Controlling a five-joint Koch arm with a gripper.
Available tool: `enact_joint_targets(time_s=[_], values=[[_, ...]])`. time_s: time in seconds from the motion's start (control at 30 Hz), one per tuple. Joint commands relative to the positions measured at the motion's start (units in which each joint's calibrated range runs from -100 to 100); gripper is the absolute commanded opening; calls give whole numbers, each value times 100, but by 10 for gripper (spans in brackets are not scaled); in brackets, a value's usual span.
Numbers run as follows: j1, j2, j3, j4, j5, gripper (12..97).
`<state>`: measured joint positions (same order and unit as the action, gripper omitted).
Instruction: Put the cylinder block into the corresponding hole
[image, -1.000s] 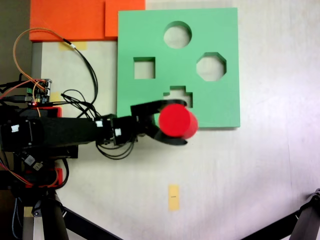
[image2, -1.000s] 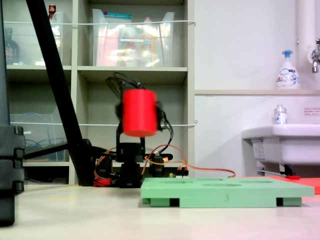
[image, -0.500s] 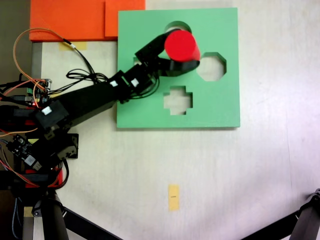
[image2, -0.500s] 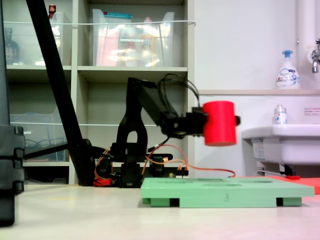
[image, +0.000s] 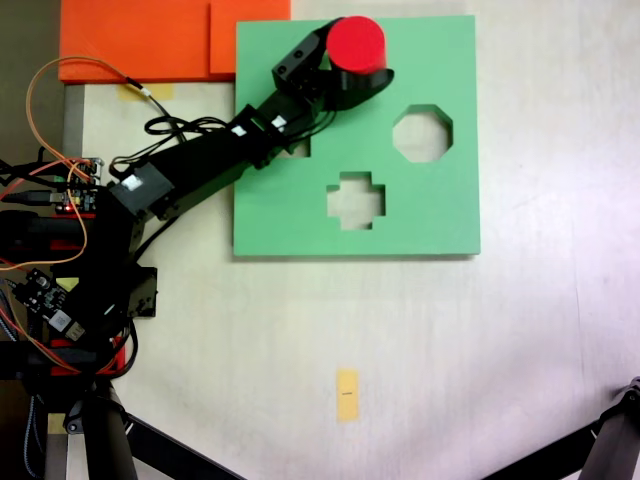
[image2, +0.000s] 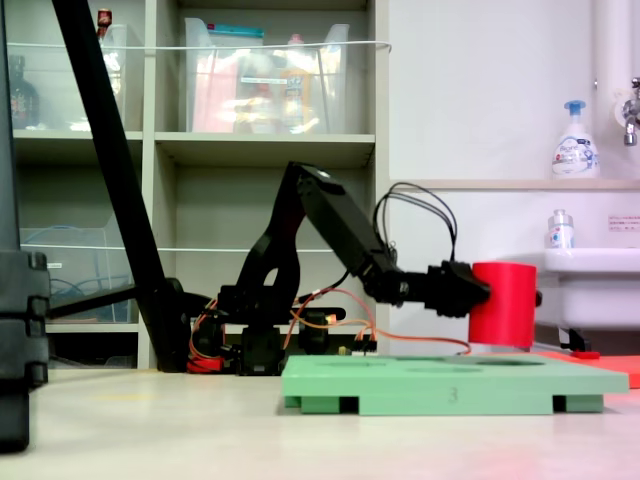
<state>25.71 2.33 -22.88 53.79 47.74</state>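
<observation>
The cylinder block (image: 356, 43), smooth red foam with a flat round top, stands upright, clamped between the jaws of the gripper (image: 352, 68). It hangs just above the green foam board (image2: 455, 375), and the round hole seems directly beneath it, hidden; the octagonal cutout (image: 421, 133) lies beside.

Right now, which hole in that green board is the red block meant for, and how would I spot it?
Start at the green board on the pale table. Three cutouts lie open: a cross, an octagon and a partly covered square. The round hole sits by the far edge, under the red cylinder block held in the gripper; it is hidden here, and the block hangs just above it.
</observation>
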Motion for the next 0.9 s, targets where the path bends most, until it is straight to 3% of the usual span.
enact_joint_targets(time_s=[0.0,0.87], values=[[39,-93,434,153,-49,281],[132,1052,872,153,-49,282]])
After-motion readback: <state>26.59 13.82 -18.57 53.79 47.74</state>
